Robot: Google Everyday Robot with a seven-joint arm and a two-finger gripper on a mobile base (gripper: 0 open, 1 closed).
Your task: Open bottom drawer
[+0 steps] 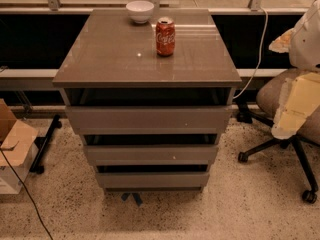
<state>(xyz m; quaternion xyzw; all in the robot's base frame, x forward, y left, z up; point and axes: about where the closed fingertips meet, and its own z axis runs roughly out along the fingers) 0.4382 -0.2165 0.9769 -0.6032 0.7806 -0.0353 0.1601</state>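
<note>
At the far left of my feed a cardboard box (pixel 15 141) sits on the speckled floor (pixel 225 209), with a thin black cable (pixel 22 191) trailing across the floor in front of it. The grey-brown cabinet (pixel 110 54) fills the middle of the view. On its glossy top, a white bowl (pixel 140 10) stands near the back edge and a red soda can (pixel 165 36) stands upright just right of it and a little nearer to me. Below the top I see three handleless fronts stacked with dark gaps between them: the top drawer (pixel 147 119), the middle drawer (pixel 150 154), and the bottom drawer (pixel 152 180), which is lowest, close to the floor, and looks pushed in like the two above. A scrap of blue tape (pixel 131 198) lies on the floor just under its left part. To the right a white cable (pixel 259 49) hangs down behind the cabinet, and beyond it is an office chair (pixel 272 96) on castors. My arm (pixel 300 96) comes in at the right edge over that chair, and the gripper (pixel 284 129) at its pale lower end is well apart from the cabinet. It is fully open, and I see nothing in it.
</note>
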